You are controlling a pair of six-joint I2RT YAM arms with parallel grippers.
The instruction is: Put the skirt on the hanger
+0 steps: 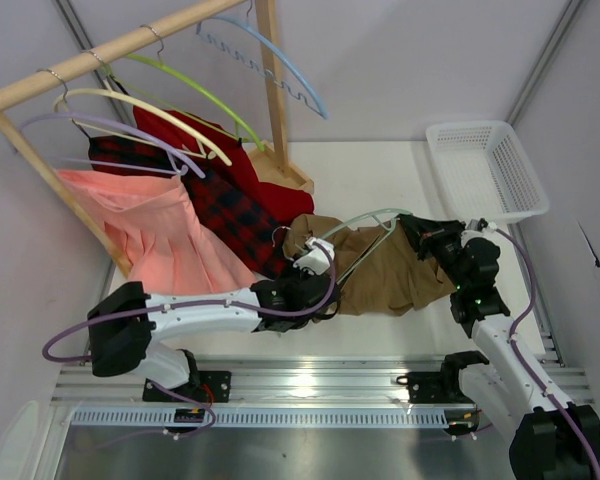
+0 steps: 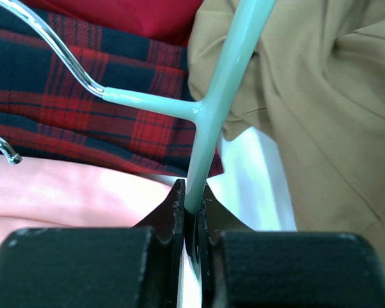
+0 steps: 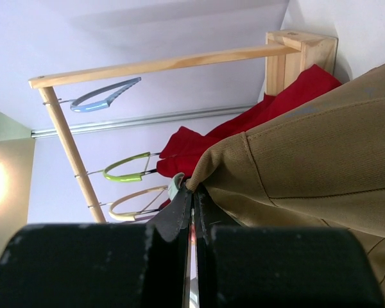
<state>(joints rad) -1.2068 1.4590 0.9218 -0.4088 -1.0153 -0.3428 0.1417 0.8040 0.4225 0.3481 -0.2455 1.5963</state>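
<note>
Left gripper (image 1: 315, 262), seen from above, is shut on the pale green hanger (image 1: 365, 220) close to its wire hook, over the table (image 1: 380, 330) in front of the wooden rack (image 1: 100, 60). The hanger's arch reaches right to the right gripper (image 1: 412, 226), and the tan skirt (image 1: 390, 270) hangs from the right gripper's fingertips, beneath and between the two grippers. A red-and-black plaid skirt (image 1: 230, 205) and a pink skirt (image 1: 150, 235) hang from the rack, their hems lying just left of the tan one, and a white basket (image 1: 485, 170) sits at the far right. From the left wrist, the dark fingers (image 2: 173, 208) are clamped tight on the hanger's stem just below the junction where the silver hook (image 2: 58, 51) joins; the skirt fills the right side, with the plaid cloth to the left. From the right wrist, the fingers (image 3: 179, 208) are pressed together with a fold of the skirt and a pale green hanger tip at their ends. Behind hang a red garment (image 3: 244, 125) and blue, lime and cream hangers.
</note>
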